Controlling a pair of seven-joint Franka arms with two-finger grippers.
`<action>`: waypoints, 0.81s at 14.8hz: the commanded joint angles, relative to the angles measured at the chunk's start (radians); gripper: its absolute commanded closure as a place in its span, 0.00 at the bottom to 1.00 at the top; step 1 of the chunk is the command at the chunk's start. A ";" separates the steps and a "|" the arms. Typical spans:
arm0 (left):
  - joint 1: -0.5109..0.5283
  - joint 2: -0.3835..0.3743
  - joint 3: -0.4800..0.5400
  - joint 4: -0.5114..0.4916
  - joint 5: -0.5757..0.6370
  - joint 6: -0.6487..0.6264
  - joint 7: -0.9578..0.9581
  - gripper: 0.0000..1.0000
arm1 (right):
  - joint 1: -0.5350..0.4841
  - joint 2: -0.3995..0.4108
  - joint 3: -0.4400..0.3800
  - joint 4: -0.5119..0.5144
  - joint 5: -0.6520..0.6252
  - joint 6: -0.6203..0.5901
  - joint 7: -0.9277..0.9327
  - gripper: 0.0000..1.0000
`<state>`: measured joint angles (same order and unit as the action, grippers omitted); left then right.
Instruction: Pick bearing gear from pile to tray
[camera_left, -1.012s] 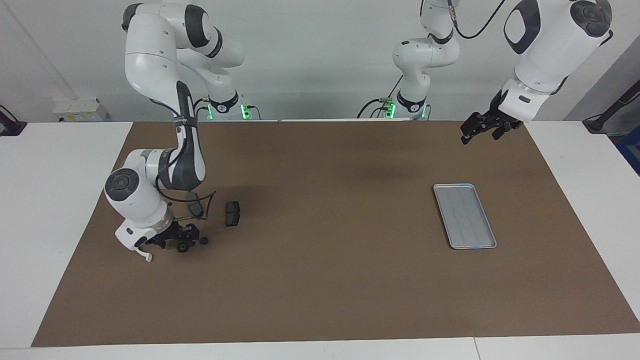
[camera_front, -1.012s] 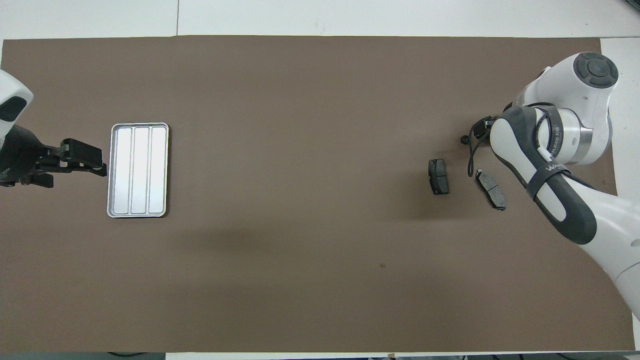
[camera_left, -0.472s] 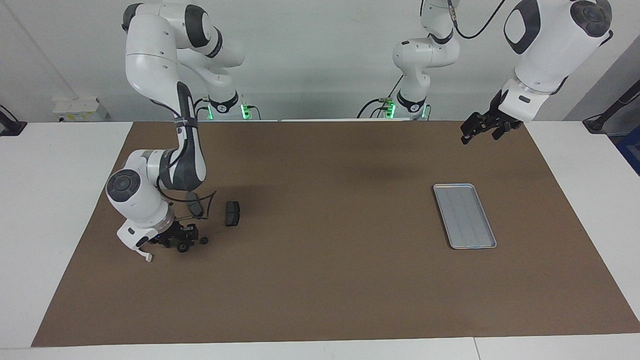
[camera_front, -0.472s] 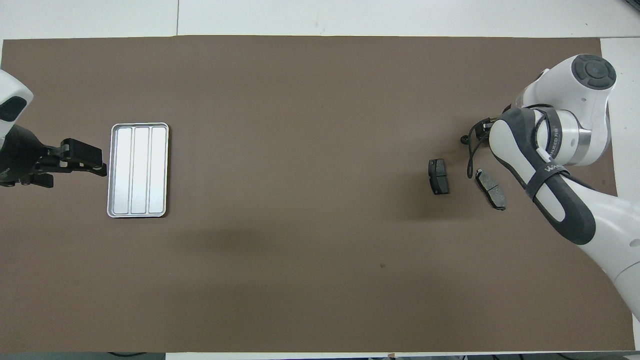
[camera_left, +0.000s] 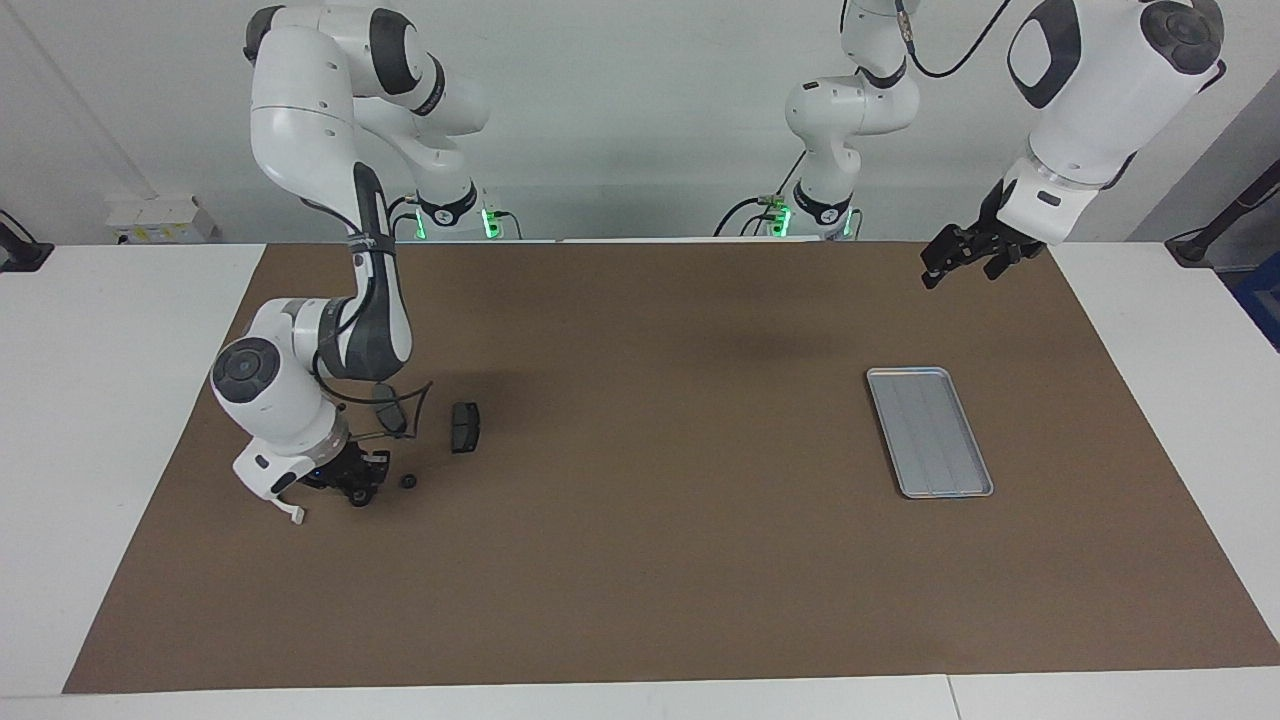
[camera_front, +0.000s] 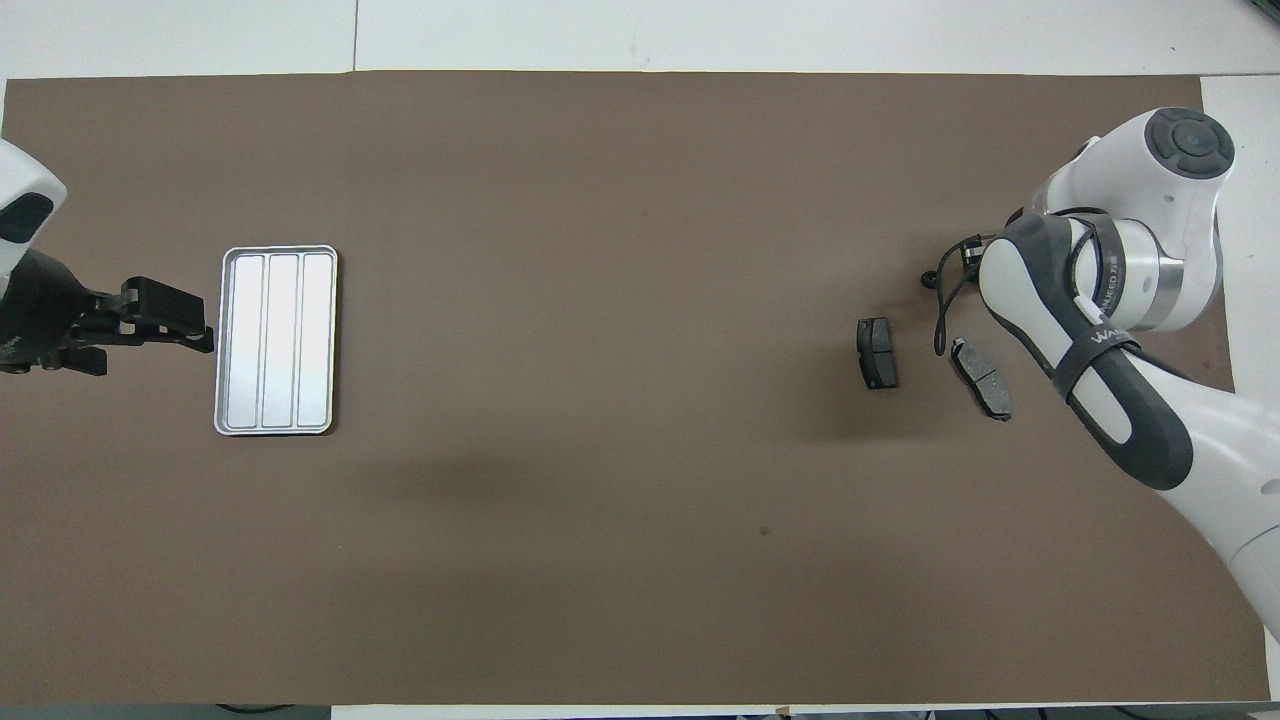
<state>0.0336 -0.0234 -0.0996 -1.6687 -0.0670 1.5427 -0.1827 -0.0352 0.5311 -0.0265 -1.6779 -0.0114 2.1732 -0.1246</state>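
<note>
The right gripper (camera_left: 357, 488) is down at the mat (camera_left: 640, 560) in the pile (camera_left: 420, 445), at the right arm's end of the counter (camera_left: 100, 420). Its fingers are drawn in around a small black round piece (camera_left: 360, 496); whether they have fully gripped it I cannot tell. A second black round piece (camera_left: 408, 482) lies free just beside the gripper, toward the tray. A white bracket (camera_left: 292, 514) shows below the wrist. Two dark pads lie nearer to the robots: one pad (camera_left: 465, 427) clear of the arm, the other pad (camera_front: 981, 377) beside the forearm, close to a thin black cable.

The tray (camera_left: 929, 431) sits flat, well apart from the pile, toward the left arm's end, with bare mat between them and along the mat edge farthest from the robots. Its rim is clear of the mat's edges.

The left arm waits; the left gripper (camera_left: 958, 262) hangs high, wide open and holding nothing, over the mat near the middle of its left end. In the overhead view it appears just beside the tray's long edge.
</note>
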 joint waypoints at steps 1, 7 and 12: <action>-0.003 -0.026 0.001 -0.023 0.013 0.007 0.002 0.00 | 0.003 -0.034 0.005 0.020 0.010 -0.018 0.003 0.82; -0.003 -0.026 0.001 -0.023 0.013 0.007 0.002 0.00 | 0.124 -0.069 0.007 0.194 -0.007 -0.188 0.221 0.81; -0.003 -0.024 0.001 -0.023 0.013 0.007 0.002 0.00 | 0.351 -0.097 0.007 0.207 -0.039 -0.247 0.630 0.81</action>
<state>0.0336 -0.0234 -0.0996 -1.6687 -0.0670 1.5427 -0.1827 0.2429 0.4438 -0.0199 -1.4728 -0.0257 1.9487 0.3472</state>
